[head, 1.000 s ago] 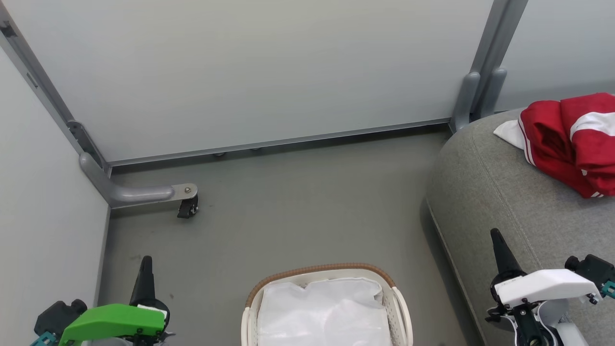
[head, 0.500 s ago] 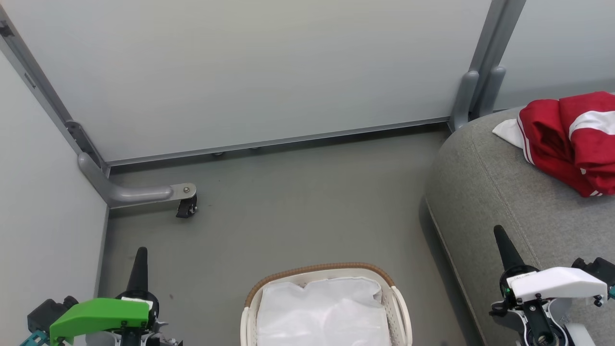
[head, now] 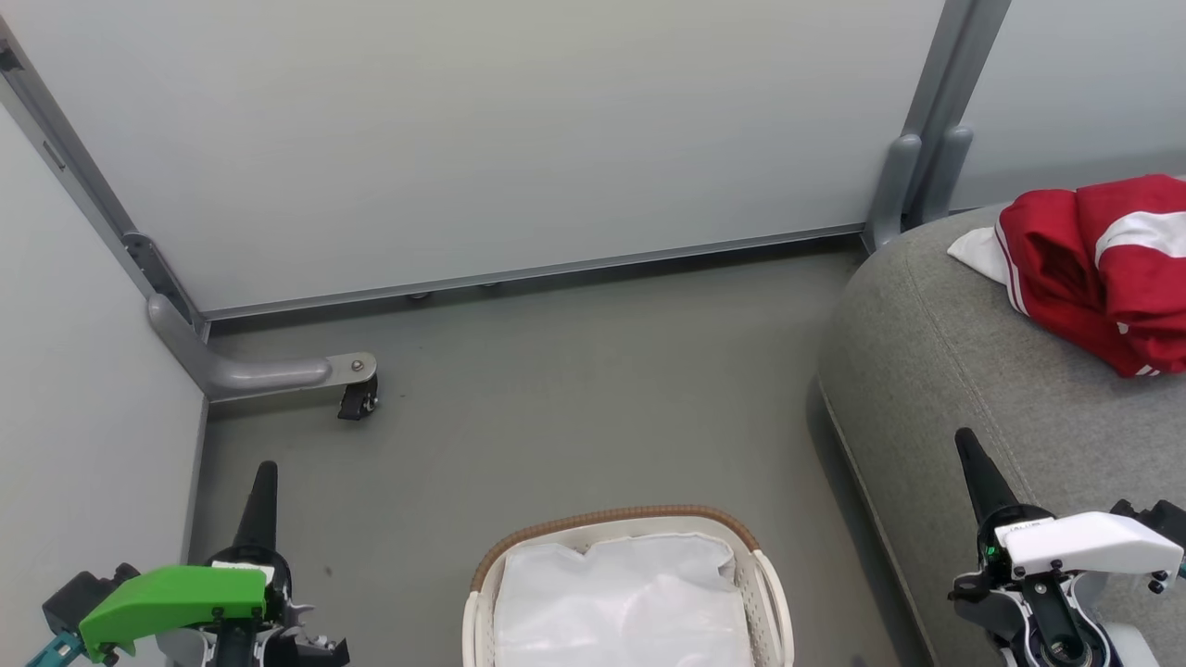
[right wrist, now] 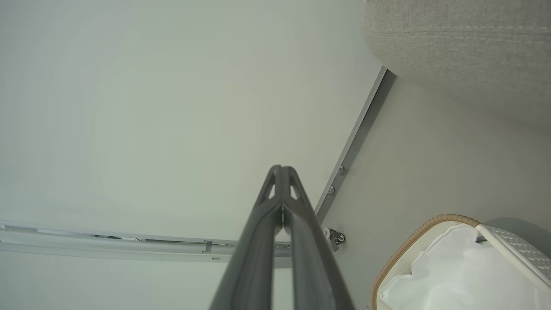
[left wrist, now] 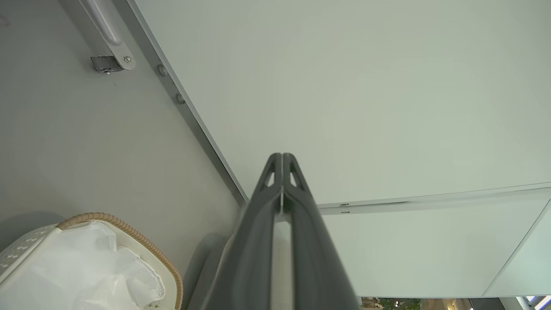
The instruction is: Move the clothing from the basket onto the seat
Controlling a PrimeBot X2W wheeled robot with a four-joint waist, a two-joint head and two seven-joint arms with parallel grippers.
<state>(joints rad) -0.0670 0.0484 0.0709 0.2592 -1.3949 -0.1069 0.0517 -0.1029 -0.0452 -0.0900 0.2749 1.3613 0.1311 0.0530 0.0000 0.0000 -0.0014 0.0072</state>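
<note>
Head view: you see the clothing (head: pixel 1103 273) heaped on the seat (head: pixel 927 371) at the far right, well apart from both grippers. Your left gripper (head: pixel 265 471) and right gripper (head: pixel 966 437) flank the basket (head: pixel 616 517) with its white liner (head: pixel 621 602). Left wrist view: fingers pressed together, holding nothing, basket at lower left. Right wrist view: fingers likewise closed and empty, basket lower right, seat upper right.

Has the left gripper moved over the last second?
Yes: the left gripper has drifted leftward, away from the basket, with its tip slightly farther up the head view.
</note>
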